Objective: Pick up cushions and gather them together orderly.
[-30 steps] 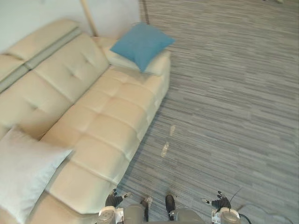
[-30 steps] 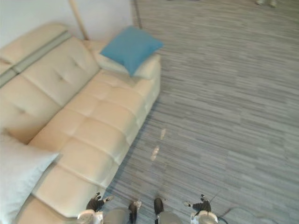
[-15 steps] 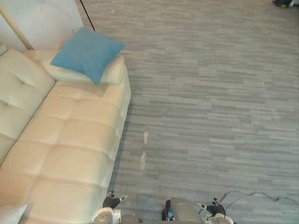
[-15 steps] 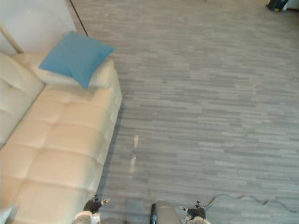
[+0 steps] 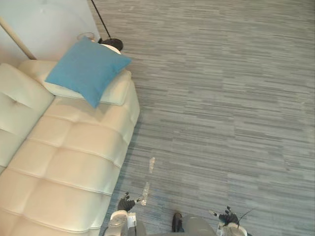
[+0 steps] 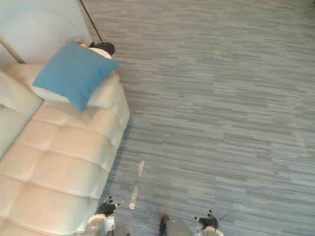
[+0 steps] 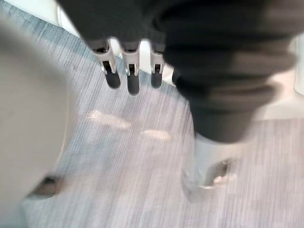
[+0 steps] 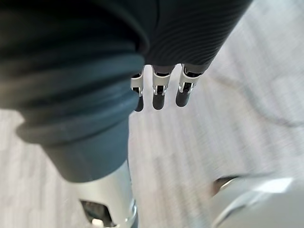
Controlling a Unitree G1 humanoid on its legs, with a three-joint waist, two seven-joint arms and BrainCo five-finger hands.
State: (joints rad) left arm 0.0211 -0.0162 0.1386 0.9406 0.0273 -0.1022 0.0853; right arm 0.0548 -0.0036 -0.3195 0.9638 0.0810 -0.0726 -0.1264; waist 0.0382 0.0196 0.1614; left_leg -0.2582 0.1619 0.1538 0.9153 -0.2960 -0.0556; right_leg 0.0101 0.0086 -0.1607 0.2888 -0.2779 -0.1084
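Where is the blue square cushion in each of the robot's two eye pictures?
Left eye view: the blue square cushion lies upper left, on the cream sofa's armrest.
Right eye view: the cushion is upper left too, nearer the left edge.
Shared landmark: the black round lamp base just past the cushion's far corner.

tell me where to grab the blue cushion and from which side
Probably the corner pointing down at the seat: the blue cushion lies tilted on the cream armrest of the sofa, and that corner seems to overhang free. Come from the seat side, reaching under it.

No legible text or signs
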